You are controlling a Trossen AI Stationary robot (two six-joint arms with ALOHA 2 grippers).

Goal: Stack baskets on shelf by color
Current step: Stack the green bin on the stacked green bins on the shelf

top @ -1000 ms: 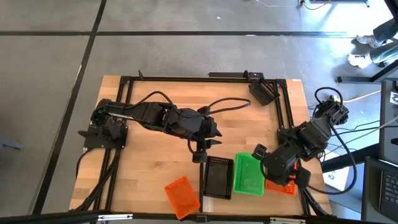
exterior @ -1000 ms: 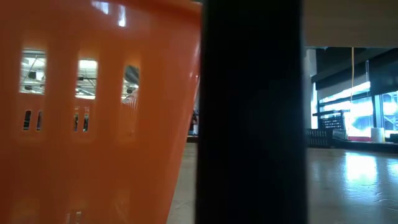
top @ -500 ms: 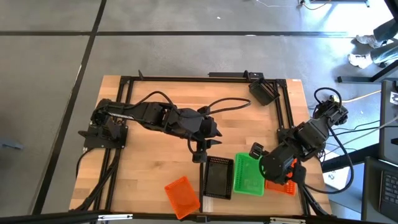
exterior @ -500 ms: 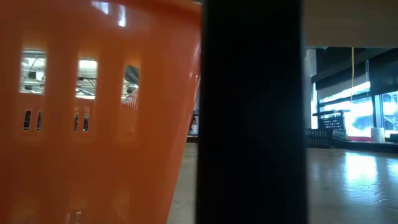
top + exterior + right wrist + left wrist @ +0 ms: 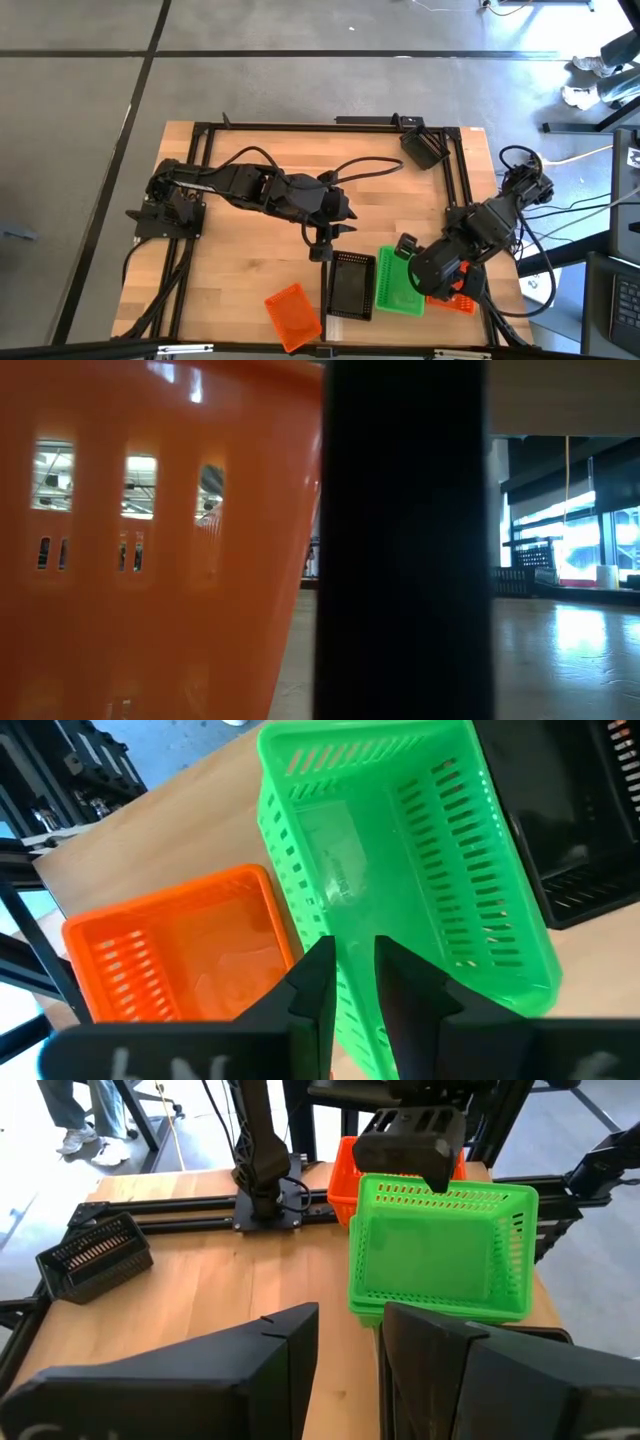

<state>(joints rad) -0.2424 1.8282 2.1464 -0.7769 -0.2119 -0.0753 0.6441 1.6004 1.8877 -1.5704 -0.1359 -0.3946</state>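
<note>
A green basket (image 5: pixel 398 285) (image 5: pixel 440 1250) (image 5: pixel 400 850) stands open side up near the table's near edge. A black basket (image 5: pixel 352 285) is on its left and an orange basket (image 5: pixel 452 300) (image 5: pixel 170 950) on its right. My right gripper (image 5: pixel 408 248) (image 5: pixel 352 970) is over the green basket's right side, part open. My left gripper (image 5: pixel 320 248) (image 5: pixel 350 1340) hangs open above the table, just beyond the black basket's far left corner, and holds nothing. A second orange basket (image 5: pixel 293 310) lies by the near edge. I cannot tell the shelf board apart from the tabletop. My right gripper is above the green basket's long wall on the side next to the orange basket (image 5: pixel 335 935). Both fingers are above the basket. The fingers come from above, slanting down. The basket is on the table.
Another black basket (image 5: pixel 424 148) (image 5: pixel 95 1255) lies at the far right corner. Black frame rails (image 5: pixel 330 127) run around the tabletop. In the low view the second orange basket (image 5: pixel 150 540) and a black post (image 5: pixel 405 540) stand close in front of the camera. Bare wood lies at the table's far middle.
My right arm has moved a little toward the table's left and near edge, over the green basket. The baskets have stayed in place.
</note>
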